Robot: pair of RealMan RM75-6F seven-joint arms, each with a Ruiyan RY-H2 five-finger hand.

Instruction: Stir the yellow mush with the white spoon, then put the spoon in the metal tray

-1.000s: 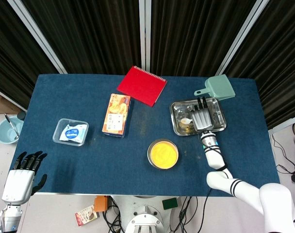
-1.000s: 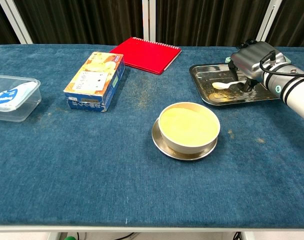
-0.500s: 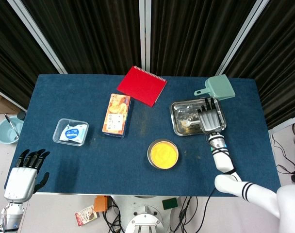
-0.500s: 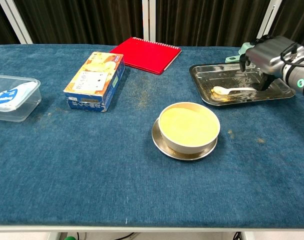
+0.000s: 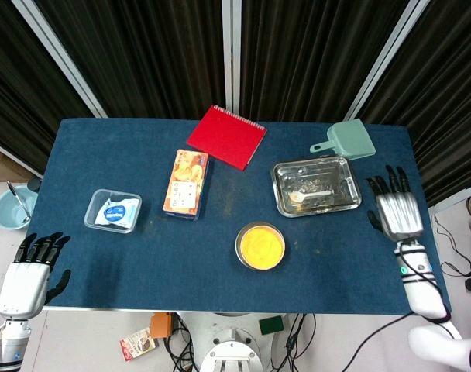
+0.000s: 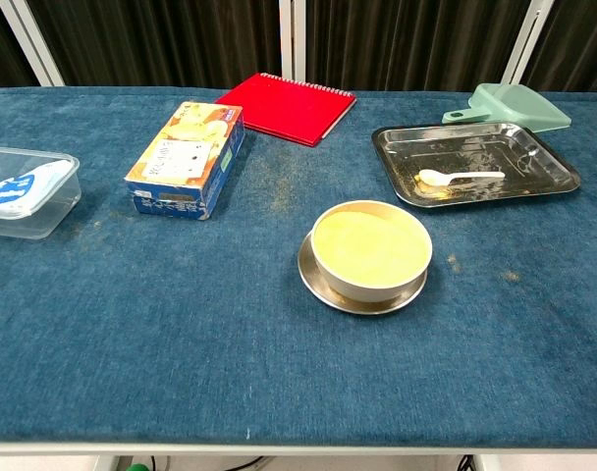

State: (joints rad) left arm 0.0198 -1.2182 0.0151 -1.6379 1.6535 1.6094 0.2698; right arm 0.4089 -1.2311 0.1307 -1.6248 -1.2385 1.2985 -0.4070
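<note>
At the near edge of the scene, beyond the table's left corner, the left hand hangs with its fingers apart and holds nothing. On the other side, the right hand is over the right edge of the blue table, also spread wide and empty, well apart from the tray. Only the head view shows the two hands.

Near the middle of the table stands the bowl of yellow mush on a small metal saucer. To the left, a clear plastic container with a white and blue packet inside sits near the table's left edge, and an orange and blue box lies flat between it and the bowl.

Farther back on the right is the metal tray. The white spoon lies inside it, touching its floor, with the scoop end toward the left. Just behind the tray lies a pale green scoop. A red spiral notebook lies at the far middle.
</note>
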